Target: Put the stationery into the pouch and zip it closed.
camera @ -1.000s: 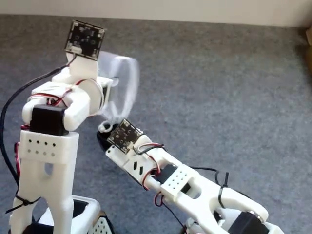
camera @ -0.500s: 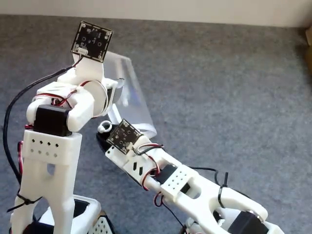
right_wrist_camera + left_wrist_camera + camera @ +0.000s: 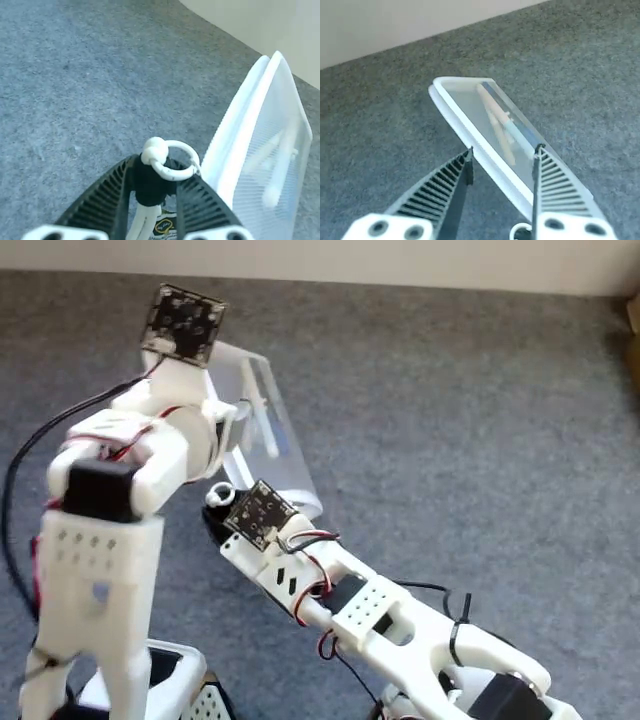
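The clear pouch [image 3: 265, 430], pens [image 3: 500, 125] inside, has settled from a swinging blur into a steady slant at upper centre of the high view. Its zip pull [image 3: 172, 160] is clamped by the right fingers [image 3: 112, 192]. The left fingers [image 3: 455, 180] are held apart over it. Zipping is judged unfinished.

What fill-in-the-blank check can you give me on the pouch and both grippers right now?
1. The stationery lies ____ the clear pouch.
2. The left gripper is ____, with the pouch seen between its fingers.
3. The right gripper is ____ on the zip pull at the pouch's end.

Missing words: inside; open; shut.
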